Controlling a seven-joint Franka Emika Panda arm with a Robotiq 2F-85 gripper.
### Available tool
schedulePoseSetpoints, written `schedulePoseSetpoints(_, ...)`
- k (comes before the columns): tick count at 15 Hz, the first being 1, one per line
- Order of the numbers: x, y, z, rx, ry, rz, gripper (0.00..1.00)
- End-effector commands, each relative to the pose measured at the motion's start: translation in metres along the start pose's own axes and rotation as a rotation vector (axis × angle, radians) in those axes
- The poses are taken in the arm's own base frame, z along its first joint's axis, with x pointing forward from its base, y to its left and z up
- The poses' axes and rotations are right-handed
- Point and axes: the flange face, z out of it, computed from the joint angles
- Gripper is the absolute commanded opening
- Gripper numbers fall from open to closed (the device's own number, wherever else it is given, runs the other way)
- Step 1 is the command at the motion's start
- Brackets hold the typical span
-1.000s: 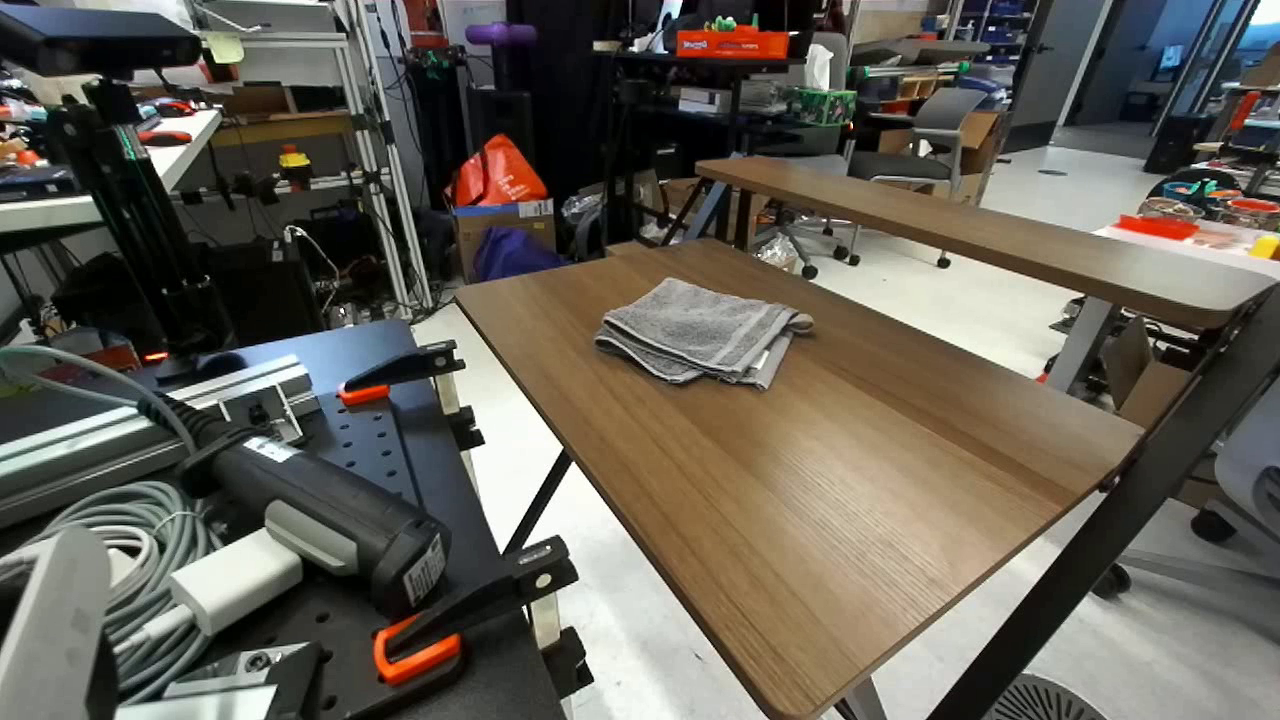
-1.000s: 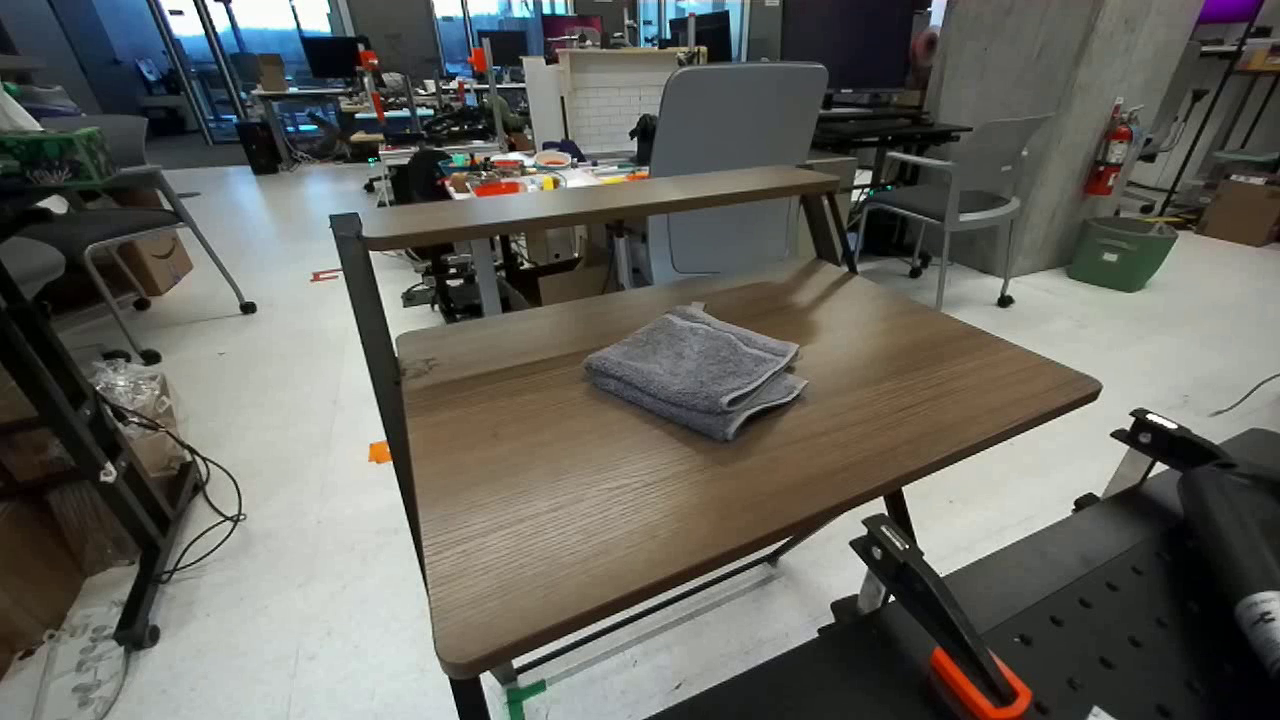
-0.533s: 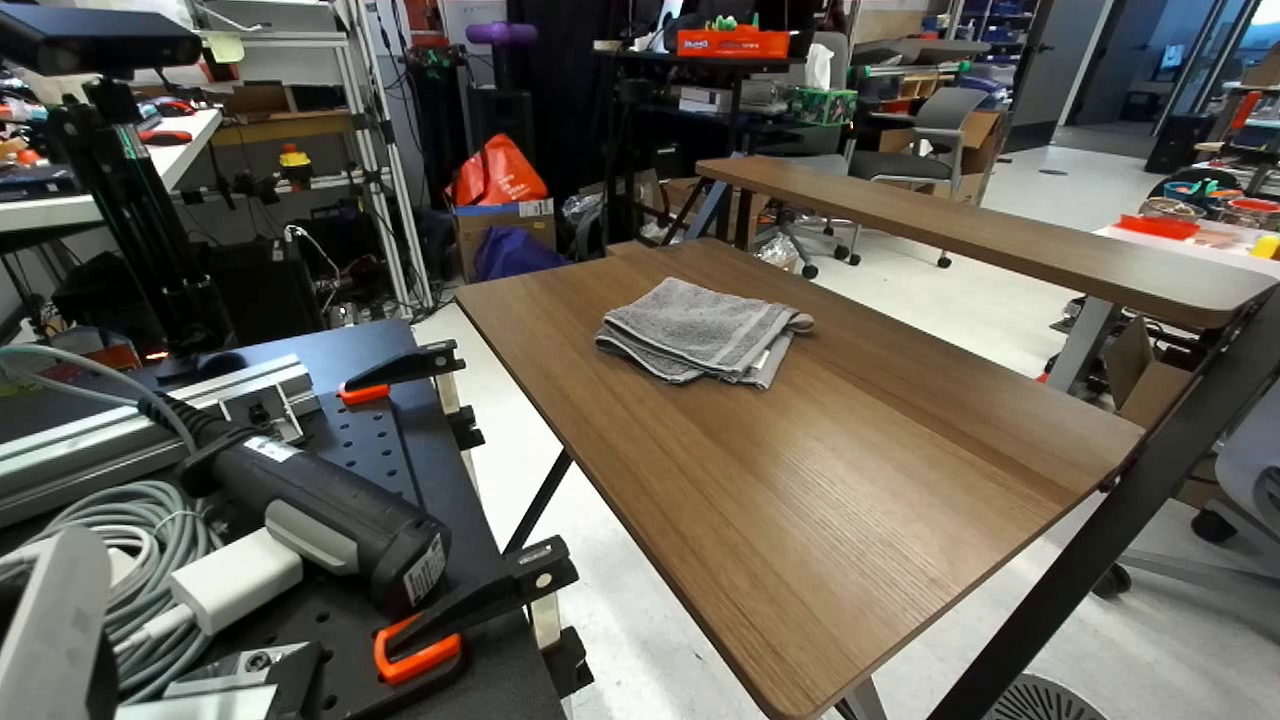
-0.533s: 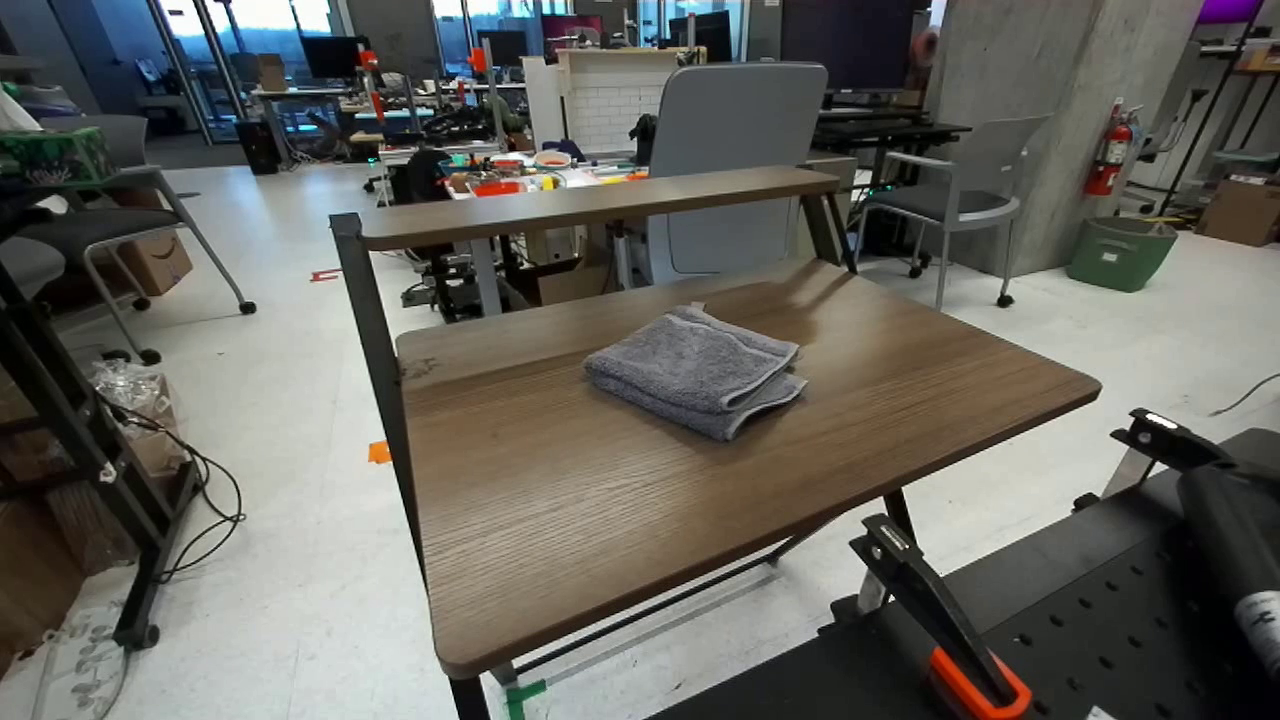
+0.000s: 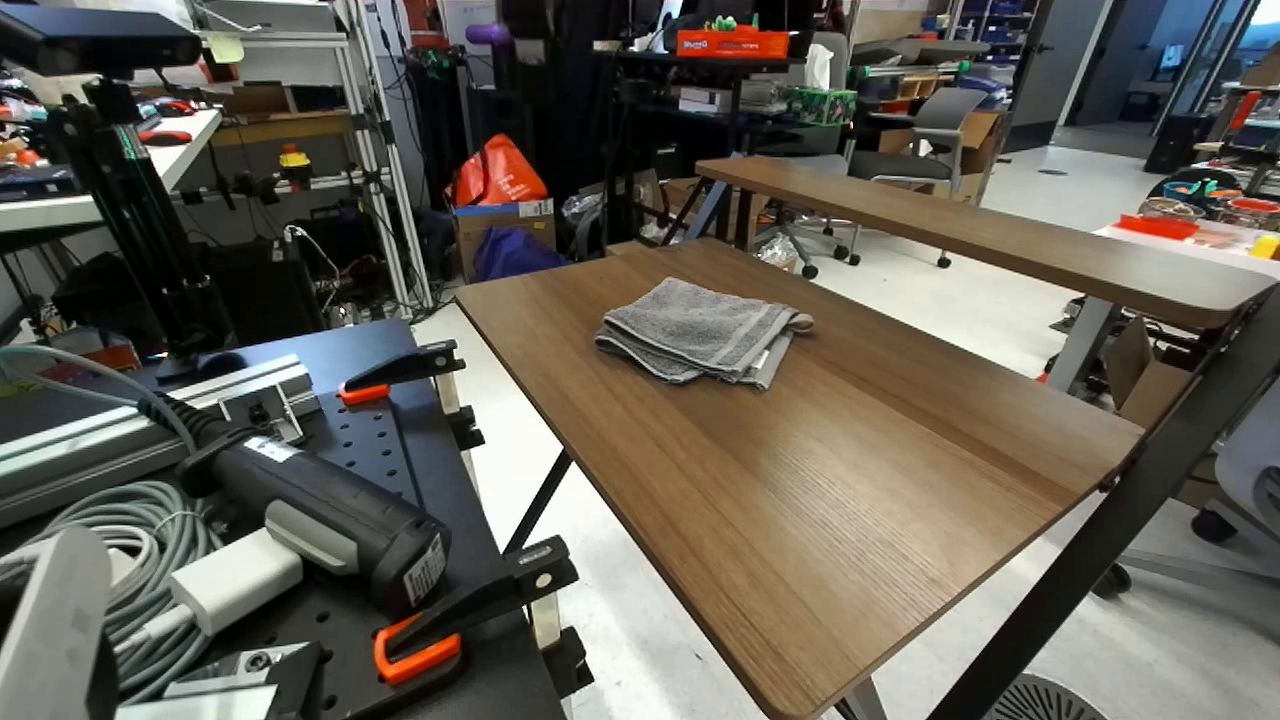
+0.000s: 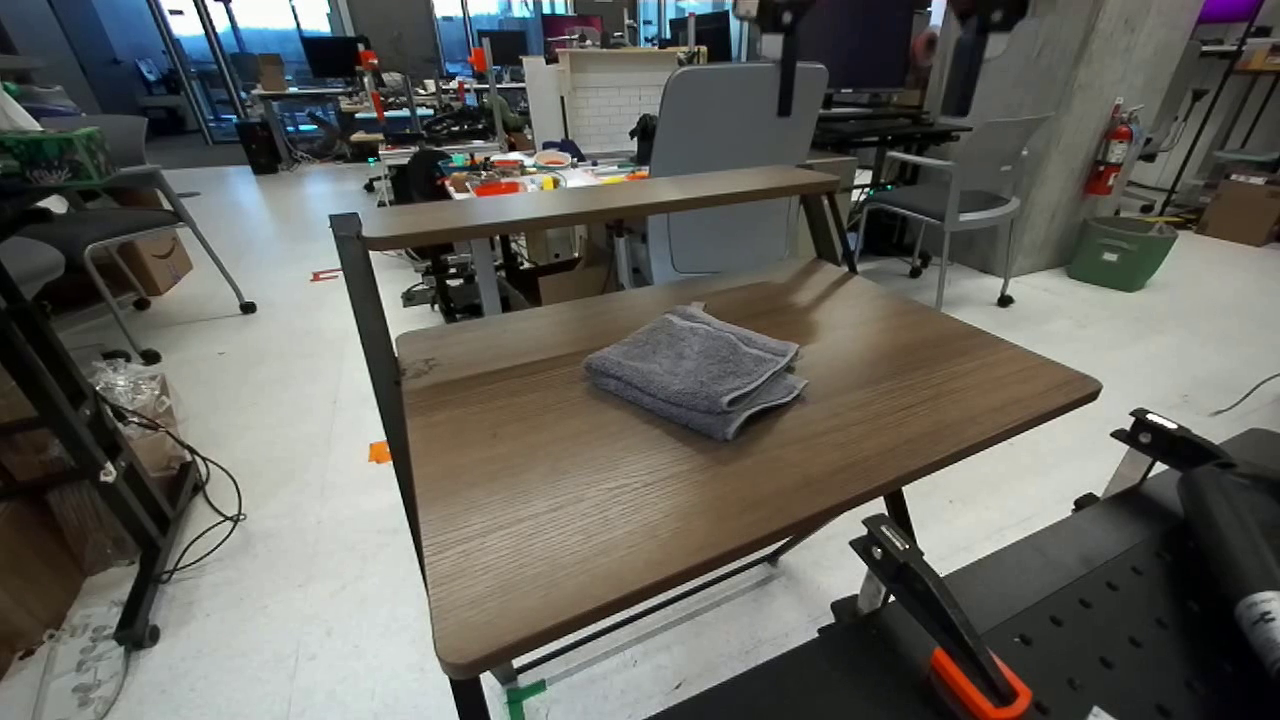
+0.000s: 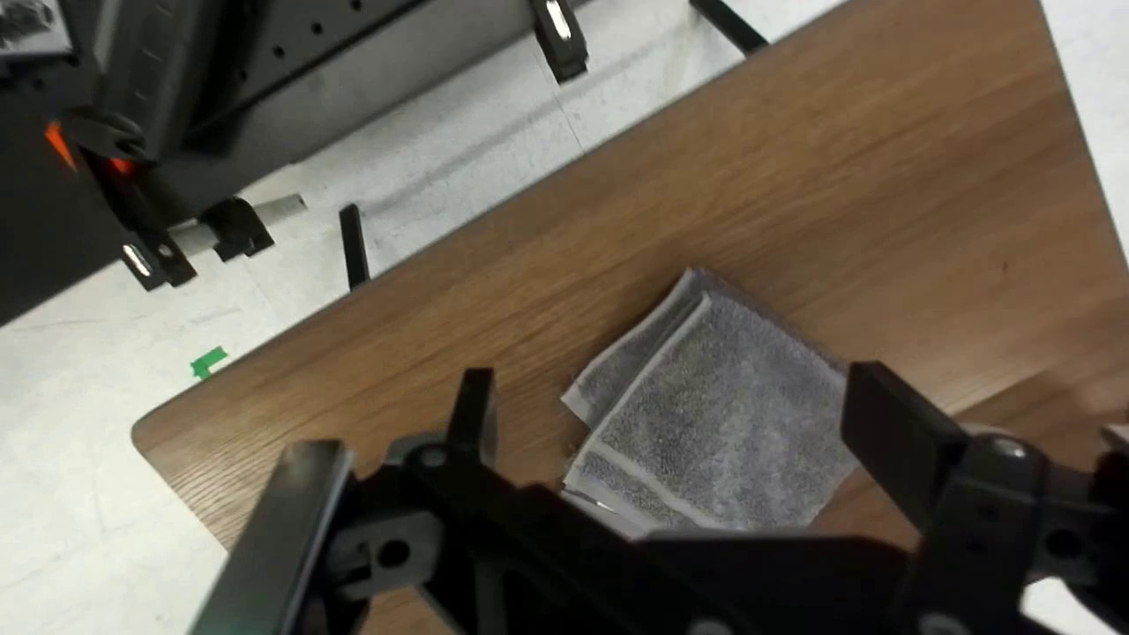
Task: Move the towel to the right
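The folded grey towel [image 5: 703, 330] lies toward eleven o'clock on the brown tabletop [image 5: 850, 500] in an exterior view, a raised shelf [image 5: 960, 227] at one o'clock, a black bench [image 5: 375, 440] apart at nine.

Free air lies above the towel [image 6: 695, 365], a shelf [image 6: 600, 203] beyond.

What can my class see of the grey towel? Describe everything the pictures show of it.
The towel is grey and looks like terry cloth, with a paler stripe near one edge and light hems. It is folded into a rough square of stacked layers, their edges not quite lined up. It lies flat on the brown, wood-look tabletop, the only thing seen touching it. The open end effector hangs higher up, clear of it.
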Motion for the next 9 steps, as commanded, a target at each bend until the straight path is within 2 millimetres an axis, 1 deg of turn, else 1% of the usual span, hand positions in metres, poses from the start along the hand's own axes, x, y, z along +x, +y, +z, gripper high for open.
schedulePoseSetpoints(1, 0.033, -0.018, 0.038, 0.063, 0.072, 0.069, 1.00)
schedulePoseSetpoints(2, 0.039, -0.023, 0.053, 0.086, 0.098, 0.082, 1.00)
schedulePoseSetpoints(6, 0.068, -0.038, 0.097, 0.154, 0.169, 0.138, 1.00)
schedulePoseSetpoints(9, 0.090, -0.046, 0.128, 0.168, 0.177, 0.174, 1.00)
